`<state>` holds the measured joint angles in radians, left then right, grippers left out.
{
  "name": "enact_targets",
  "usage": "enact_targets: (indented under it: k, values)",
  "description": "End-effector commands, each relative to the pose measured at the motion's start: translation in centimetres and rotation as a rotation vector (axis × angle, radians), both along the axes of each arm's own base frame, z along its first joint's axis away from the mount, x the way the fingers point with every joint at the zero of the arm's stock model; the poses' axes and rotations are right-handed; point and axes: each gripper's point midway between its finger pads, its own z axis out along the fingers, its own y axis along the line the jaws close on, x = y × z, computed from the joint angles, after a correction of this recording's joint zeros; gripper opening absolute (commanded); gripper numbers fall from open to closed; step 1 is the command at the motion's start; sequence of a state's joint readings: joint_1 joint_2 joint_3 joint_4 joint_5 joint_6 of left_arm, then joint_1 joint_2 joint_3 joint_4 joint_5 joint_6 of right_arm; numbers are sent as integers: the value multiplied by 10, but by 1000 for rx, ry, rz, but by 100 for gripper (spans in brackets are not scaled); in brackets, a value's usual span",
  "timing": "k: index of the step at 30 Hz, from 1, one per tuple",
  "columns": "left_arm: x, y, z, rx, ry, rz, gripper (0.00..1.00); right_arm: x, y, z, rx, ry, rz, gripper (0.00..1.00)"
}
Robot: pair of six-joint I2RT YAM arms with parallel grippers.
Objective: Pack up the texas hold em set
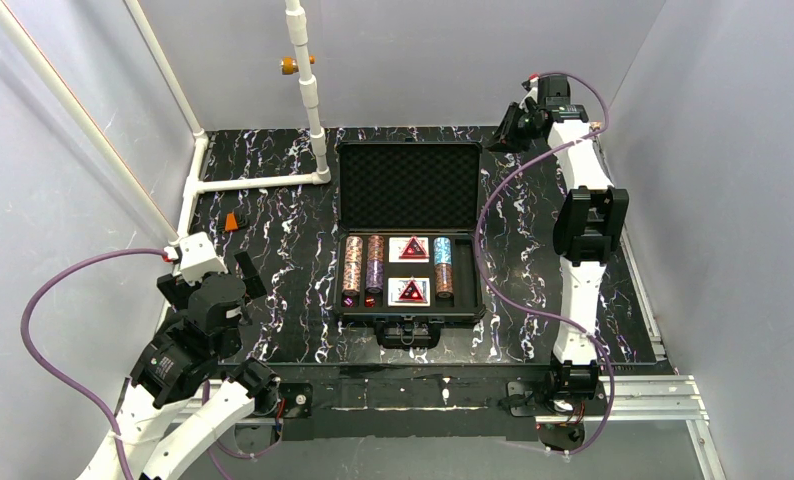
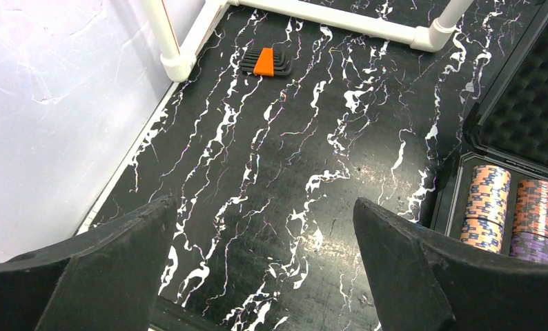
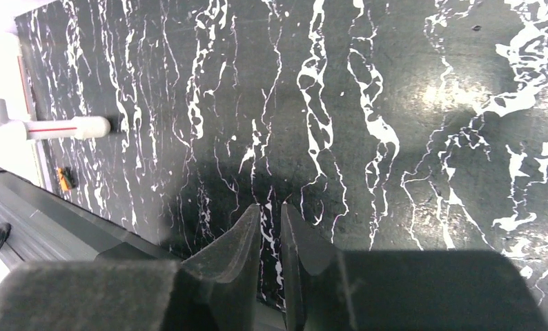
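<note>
1. At the middle of the black, white-veined counter [image 1: 293, 250], the black hard plastic case [image 1: 337, 280] lay open, its foam-lined lid [image 1: 408, 185] raised at the far side.
2. Orange and purple poker chip stacks [image 1: 364, 264] filled the tray's left slots. Two card decks with red triangles [image 1: 410, 270] sat in the middle, and a blue and orange chip stack [image 1: 443, 266] lay to the right.
3. Over bare counter left of the case, the left hand [image 2: 263, 207] hung with its fingers spread wide, gripping nothing.
4. Behind the lid's right corner, the right hand [image 3: 271, 207] had its fingers almost together, only a thin slit between them, nothing caught.
5. A small orange-and-black tool [image 2: 264, 62] lay near the white plastic pipe frame [image 1: 263, 181].
</note>
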<state>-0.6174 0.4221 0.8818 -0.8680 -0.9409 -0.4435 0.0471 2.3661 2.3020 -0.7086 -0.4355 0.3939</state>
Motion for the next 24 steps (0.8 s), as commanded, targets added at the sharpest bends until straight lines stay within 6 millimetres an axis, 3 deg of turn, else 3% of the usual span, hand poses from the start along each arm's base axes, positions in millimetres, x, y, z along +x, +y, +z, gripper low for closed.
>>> enact_targets:
  k: [1, 14, 19, 24]
  values:
    - [1, 1, 5, 7, -4, 6, 98, 3, 20, 27, 58, -71, 67, 23]
    - [1, 0, 5, 1, -11, 3, 98, -3, 44, -5, 36, -17, 103, 15]
    - [1, 0, 6, 1, -12, 3, 98, -12, 57, -4, 54, -9, 148, 14]
    - [0, 1, 6, 0, -16, 5, 98, -32, 71, 9, 117, -20, 238, 14]
